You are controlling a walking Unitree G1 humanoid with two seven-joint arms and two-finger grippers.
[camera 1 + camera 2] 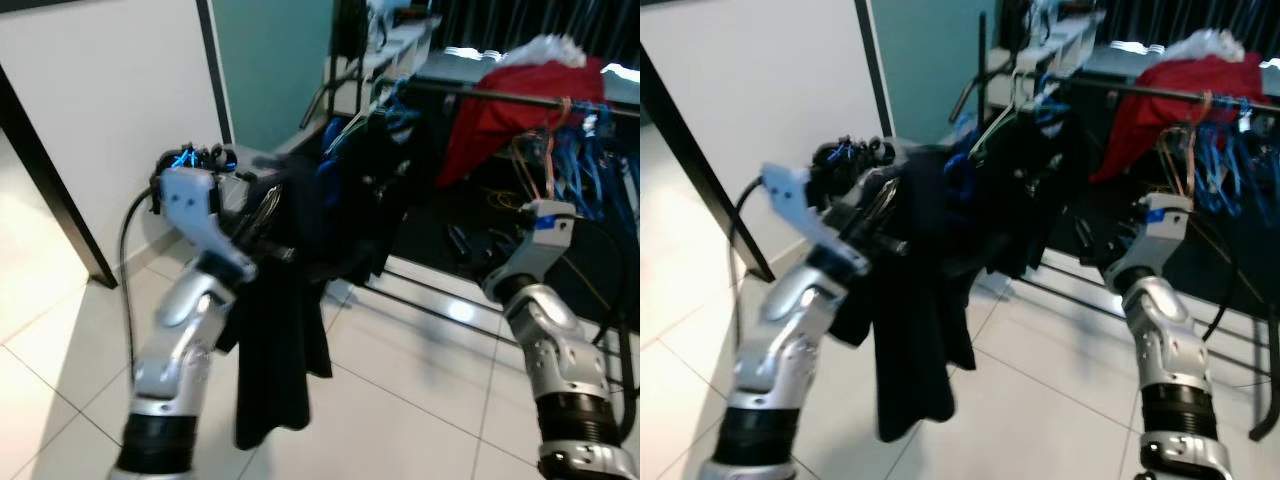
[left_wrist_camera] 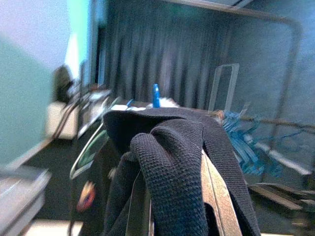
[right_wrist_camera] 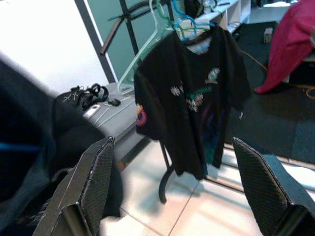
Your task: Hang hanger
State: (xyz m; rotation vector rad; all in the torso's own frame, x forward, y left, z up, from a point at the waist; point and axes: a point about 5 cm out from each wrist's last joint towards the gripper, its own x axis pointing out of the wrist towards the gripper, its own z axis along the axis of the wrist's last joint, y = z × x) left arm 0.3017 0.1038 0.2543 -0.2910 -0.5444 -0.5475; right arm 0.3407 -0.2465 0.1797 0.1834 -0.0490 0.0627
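— White floor tiles [image 1: 400,410] run to the clothes rail [image 1: 540,98] at your one o'clock. Where's the hanger?

— Under the dark garment [image 1: 275,330], clamped in your left gripper [image 1: 262,215]. Right gripper [image 3: 182,189] is spread, empty, nearer the rail.

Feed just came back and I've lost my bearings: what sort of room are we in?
Probably a laundry or dressing corner of a home: a clothes rail hung with blue hangers and a black T-shirt, a red cloth behind the rail, white floor tiles. The left gripper holds a dark garment.
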